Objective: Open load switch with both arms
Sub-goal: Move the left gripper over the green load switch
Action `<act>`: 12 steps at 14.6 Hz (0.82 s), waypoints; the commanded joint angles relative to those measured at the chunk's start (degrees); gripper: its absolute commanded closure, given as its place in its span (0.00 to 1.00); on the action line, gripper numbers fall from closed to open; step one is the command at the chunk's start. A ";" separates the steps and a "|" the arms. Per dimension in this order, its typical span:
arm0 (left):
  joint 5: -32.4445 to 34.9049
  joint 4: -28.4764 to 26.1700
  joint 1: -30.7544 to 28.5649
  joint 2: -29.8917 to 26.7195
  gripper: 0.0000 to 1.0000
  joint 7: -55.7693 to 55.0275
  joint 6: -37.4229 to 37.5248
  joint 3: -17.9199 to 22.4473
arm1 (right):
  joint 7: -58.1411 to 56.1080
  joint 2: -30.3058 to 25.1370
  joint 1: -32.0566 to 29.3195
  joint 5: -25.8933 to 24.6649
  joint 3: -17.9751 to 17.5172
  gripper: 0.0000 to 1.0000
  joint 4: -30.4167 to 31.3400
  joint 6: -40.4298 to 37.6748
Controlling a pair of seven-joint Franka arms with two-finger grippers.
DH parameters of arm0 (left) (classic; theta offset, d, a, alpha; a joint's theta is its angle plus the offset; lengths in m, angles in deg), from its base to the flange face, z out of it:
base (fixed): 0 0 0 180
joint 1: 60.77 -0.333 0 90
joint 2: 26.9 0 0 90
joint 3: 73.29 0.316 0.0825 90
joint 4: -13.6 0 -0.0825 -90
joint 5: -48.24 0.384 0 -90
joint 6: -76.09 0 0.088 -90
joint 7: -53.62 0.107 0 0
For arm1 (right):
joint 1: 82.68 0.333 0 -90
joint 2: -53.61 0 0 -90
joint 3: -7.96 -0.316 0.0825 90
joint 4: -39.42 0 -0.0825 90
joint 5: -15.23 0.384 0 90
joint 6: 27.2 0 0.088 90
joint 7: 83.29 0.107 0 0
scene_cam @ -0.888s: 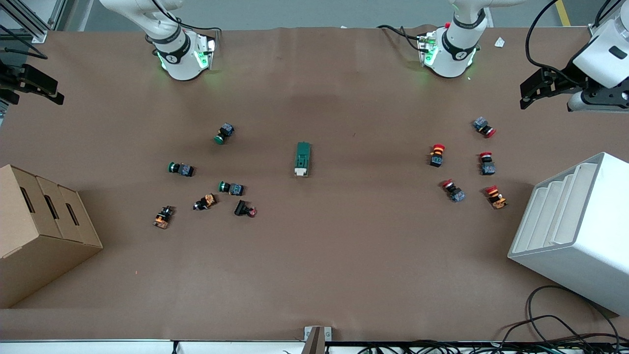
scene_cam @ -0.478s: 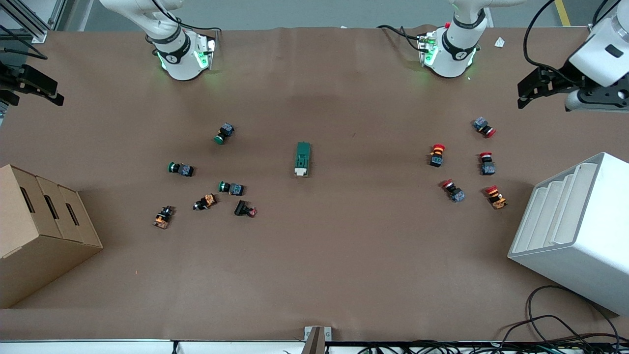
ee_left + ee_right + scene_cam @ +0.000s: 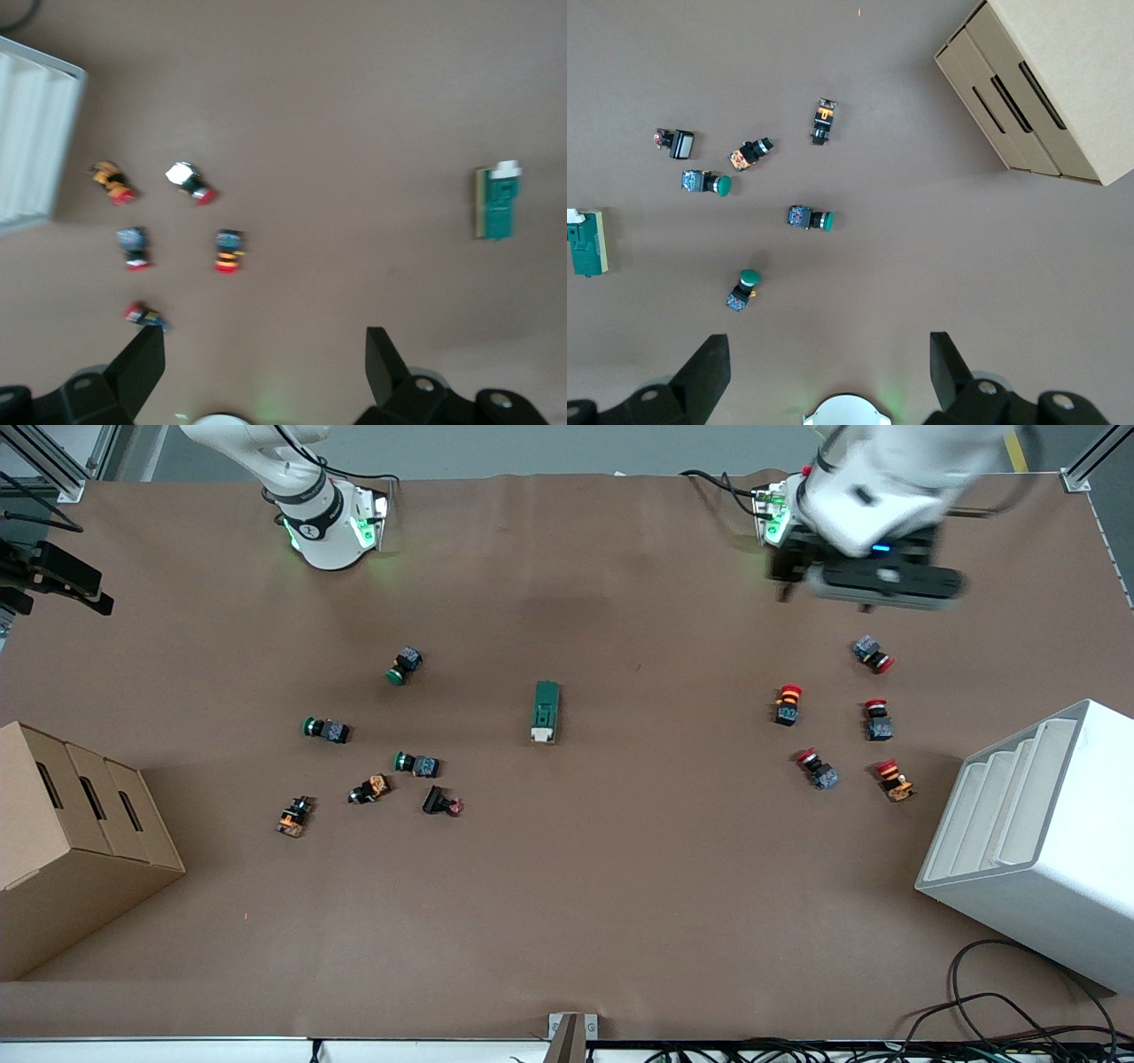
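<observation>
At mid-table, on the brown mat, the load switch (image 3: 546,711) lies flat and alone, its white lever end nearer the front camera, between a scatter of green-capped push-buttons (image 3: 326,729) toward the right arm's end and a cluster of red-capped push-buttons (image 3: 788,703) toward the left arm's end. It looks a small, rigid plastic block, probably light enough to skid on the mat if pushed from one side only; a sensible hold would be one gripper pinching the long green flanks while the other works the white lever.

The left gripper (image 3: 266,363) hangs with its fingers spread wide and empty, up over the mat close to the left arm's base; its arm is smeared by motion in the front view, so its fingers cannot be made out there. The right gripper (image 3: 830,367) is likewise spread and empty, up over the right arm's end of the table near the cardboard box (image 3: 62,841), and the front view cuts most of it off at the edge. Whether the lever hinges or slides is too small to tell.
</observation>
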 commanded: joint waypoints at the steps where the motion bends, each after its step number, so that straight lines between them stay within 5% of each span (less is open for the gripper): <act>1: 1.13 1.33 -0.18 4.38 0.00 -15.39 -3.66 -9.03 | 0.34 0.01 0.49 0.71 0.07 0.00 0.60 -0.08; 3: 4.62 0.80 2.70 7.63 0.00 -26.22 -7.01 -12.75 | -0.10 2.64 0.93 -0.07 0.07 0.00 -0.01 0.27; 9: 23.16 0.80 21.51 20.55 0.00 -59.61 -12.72 -12.93 | -0.63 14.32 -0.21 -0.34 0.42 0.00 -2.12 3.78; 12: 33.71 0.80 28.02 27.23 0.00 -75.71 -15.63 -12.93 | 0.59 14.96 0.14 -0.70 0.33 0.00 -0.03 6.94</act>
